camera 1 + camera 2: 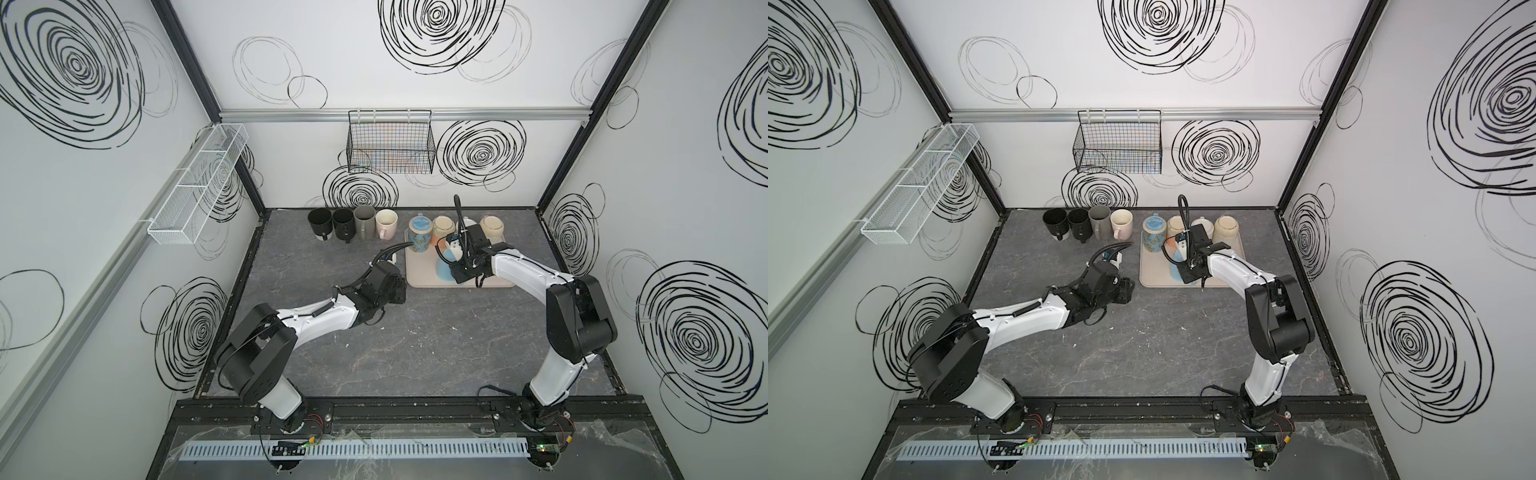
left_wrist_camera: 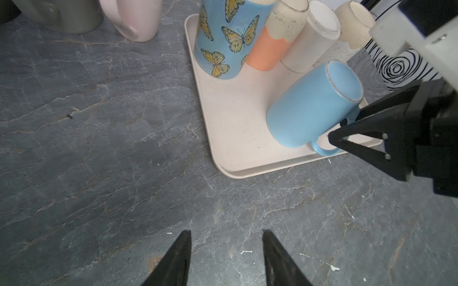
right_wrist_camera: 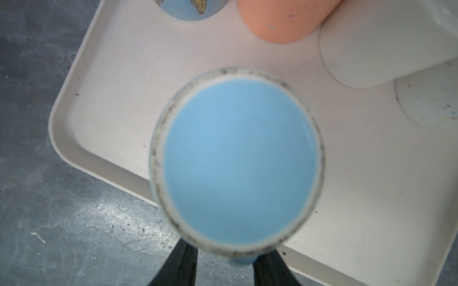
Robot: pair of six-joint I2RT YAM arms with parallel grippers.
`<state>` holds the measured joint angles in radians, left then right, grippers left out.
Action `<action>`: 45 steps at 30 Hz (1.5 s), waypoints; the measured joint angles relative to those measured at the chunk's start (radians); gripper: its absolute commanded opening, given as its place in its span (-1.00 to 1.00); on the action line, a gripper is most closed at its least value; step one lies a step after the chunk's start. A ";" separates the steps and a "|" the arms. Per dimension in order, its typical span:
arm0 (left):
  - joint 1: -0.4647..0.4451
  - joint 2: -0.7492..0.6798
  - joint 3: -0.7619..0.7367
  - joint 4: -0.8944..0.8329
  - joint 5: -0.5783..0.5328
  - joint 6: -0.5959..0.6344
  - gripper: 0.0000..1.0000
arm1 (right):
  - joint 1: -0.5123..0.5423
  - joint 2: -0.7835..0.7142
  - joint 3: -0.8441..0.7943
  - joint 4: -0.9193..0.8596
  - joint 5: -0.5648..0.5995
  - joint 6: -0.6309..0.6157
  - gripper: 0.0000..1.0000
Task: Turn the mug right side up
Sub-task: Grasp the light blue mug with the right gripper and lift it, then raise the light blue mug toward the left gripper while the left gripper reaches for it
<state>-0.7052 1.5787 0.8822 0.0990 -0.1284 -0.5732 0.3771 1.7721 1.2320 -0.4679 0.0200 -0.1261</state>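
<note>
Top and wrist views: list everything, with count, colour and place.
black mugs: two, black, back row, left.
grey mug: one, grey, same row.
pink mug: one, pink, row's right end.
tray: one, beige, back right.
butterfly mug: one, blue-yellow, inverted on tray.
orange mug: one, orange-cream, inverted on tray.
speckled mug: one, white, inverted on tray.
cream mug: one, cream, tray's far corner.
blue mug: one, blue, inverted, tray's front.
wire basket: one, black, back wall.
mesh basket: one, white, left wall.
left gripper: one, black, open over table.
right gripper: one, black, at blue mug's handle.
</note>
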 measured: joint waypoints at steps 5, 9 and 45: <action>0.000 0.000 0.000 0.002 -0.003 -0.003 -0.01 | 0.001 0.000 0.000 0.000 0.026 0.009 -0.71; 0.000 0.000 0.000 0.003 -0.004 -0.004 0.00 | 0.001 0.000 0.000 0.003 0.035 0.016 -0.92; 0.115 -0.116 -0.241 0.405 0.203 -0.202 0.18 | -0.140 -0.253 -0.363 0.582 -0.452 0.648 -1.00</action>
<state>-0.5900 1.4628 0.6407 0.5041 0.0746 -0.7750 0.2375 1.5192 0.8692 0.1139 -0.4316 0.5217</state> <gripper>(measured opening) 0.571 0.149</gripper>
